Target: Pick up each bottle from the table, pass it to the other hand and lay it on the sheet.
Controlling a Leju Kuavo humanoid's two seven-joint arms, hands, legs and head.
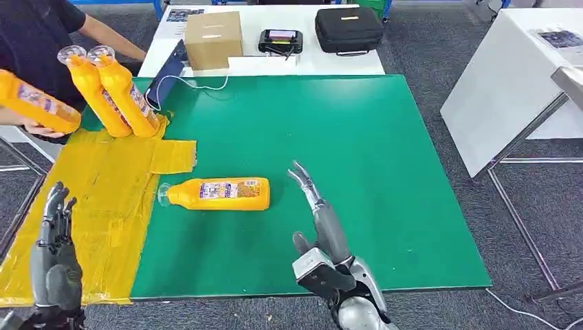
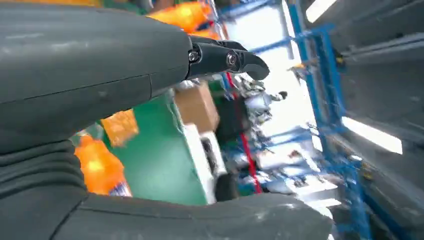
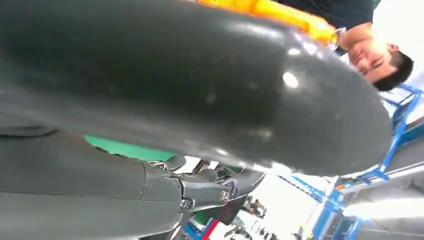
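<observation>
An orange bottle lies on its side on the green table, its clear cap pointing at the yellow sheet. Two more orange bottles stand leaning at the sheet's far edge. A person at the far left holds another orange bottle. My right hand is open, fingers stretched out, just right of the lying bottle and apart from it. Over the sheet's near left corner my left hand is open and holds nothing. The left wrist view shows blurred orange bottles past my left hand.
Behind the green table a white table carries a cardboard box, a black case and a small device. A dark blue tablet with a cable leans near the standing bottles. Another white table stands at the right.
</observation>
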